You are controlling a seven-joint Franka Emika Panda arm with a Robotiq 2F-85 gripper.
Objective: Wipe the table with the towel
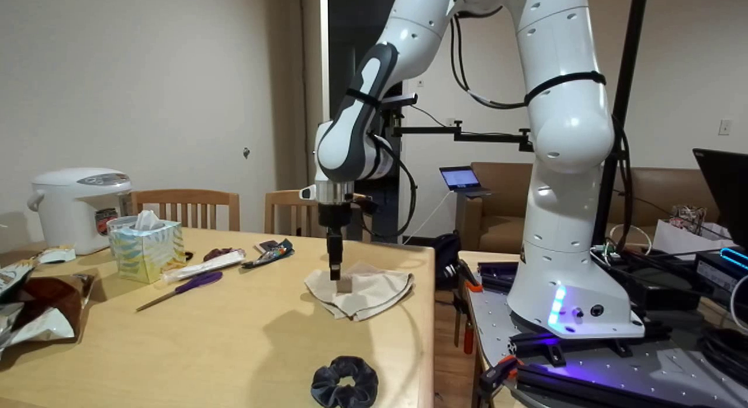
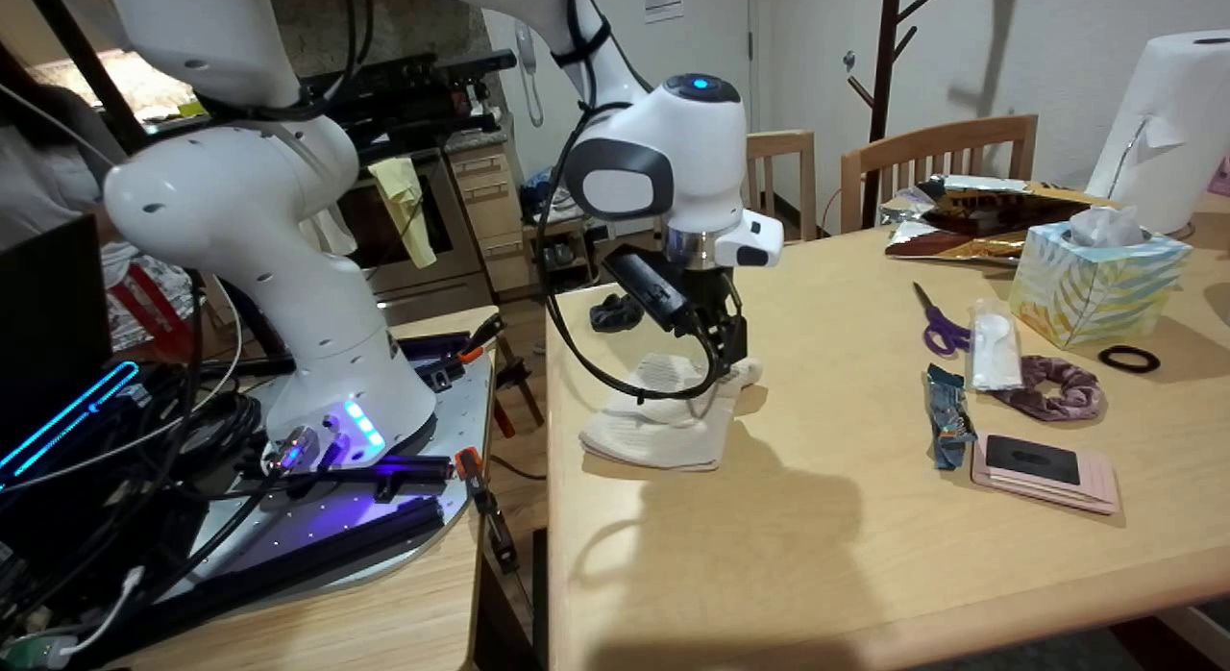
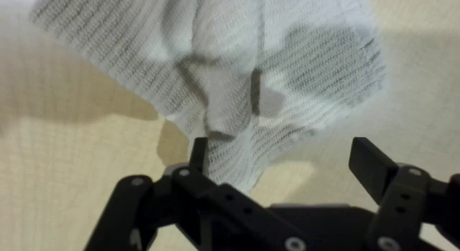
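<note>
Jaws wide apart, pointing straight down over the towel (image 1: 374, 291); whether either tip touches it, we can't tell. Down in the wrist view we've a corner of the towel running into the gap b/w them, one jaw overlapping its border, the other out over bare worktop (image 3: 107, 154). Towel's cream-white, ribbed, rumpled w/ a raised fold up the middle, lying nr the robot-side edge of the worktop, all of it in from that edge. Along that same edge we spot a black scrunchie (image 2: 615, 315), well apart from the towel & close to the far corner in an exterior view. Over at the tissue box (image 2: 1100, 282), well in from the robot side: black hair tie (image 2: 1129, 369) just beside it, white packet (image 2: 995, 349) next to a mauve scrunchie (image 2: 1084, 392), purple-handled scissors (image 2: 934, 318) by the packet, small dark wrapper (image 2: 949, 416) beside the pink wallet (image 2: 1047, 474), & that wallet's nearest of the bunch to the near edge in an exterior view. Up nr the far edge, same angle, we've foil bags (image 2: 1004, 210), w/ a paper roll (image 2: 1158, 133) standing behind the box. In an exterior view we also pick up a white appliance (image 1: 82, 212) toward the far edge, plus the robot arm (image 1: 409, 42) itself, & a shadow (image 1: 315, 343) thrown across the worktop below.
</note>
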